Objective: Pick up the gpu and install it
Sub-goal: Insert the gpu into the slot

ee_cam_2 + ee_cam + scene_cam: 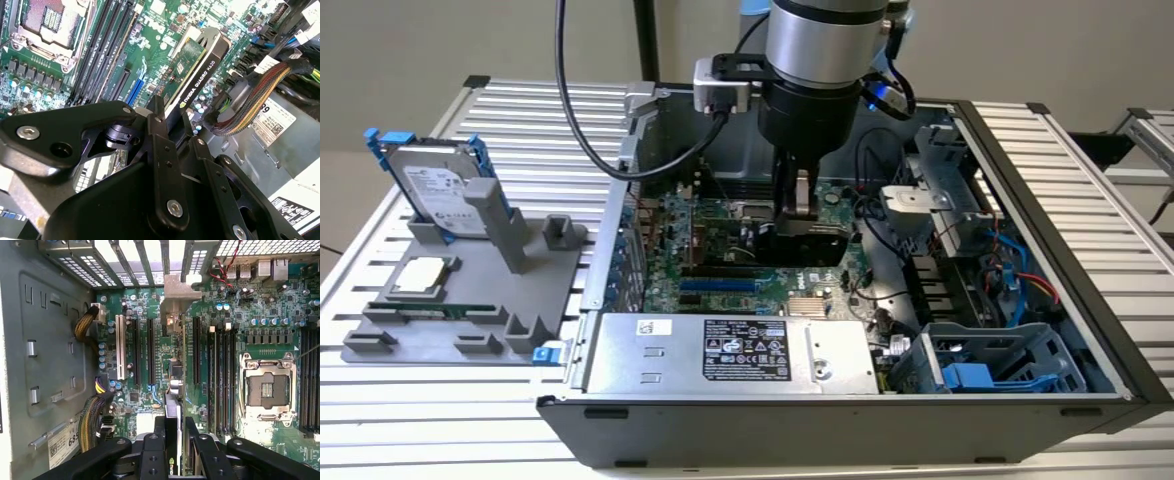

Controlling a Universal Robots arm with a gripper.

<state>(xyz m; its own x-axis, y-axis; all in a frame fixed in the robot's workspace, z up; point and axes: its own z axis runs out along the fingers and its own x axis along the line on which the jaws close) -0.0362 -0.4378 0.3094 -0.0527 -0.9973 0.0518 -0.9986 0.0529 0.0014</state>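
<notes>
- Black gripper [167, 137] fingers [155, 450] are seen clamped on the top edge of the gpu [197, 62], one on each face, in both wrist views.
- Green circuit board on one face, a black shroud on the other and a silver end bracket [181, 292] are shown; the card is held on edge, upright over the motherboard [150, 385].
- The install step is judged to be in hand: the card is carried inside the open computer case [1067, 190], above the expansion slots [136, 352], and full seating cannot be told.
- A move toward the rear openings to line up over the slot is called for, then a straight downward press.
- Farther off, the cpu socket [266, 390] and bundled cables [250, 100] are seen.
</notes>
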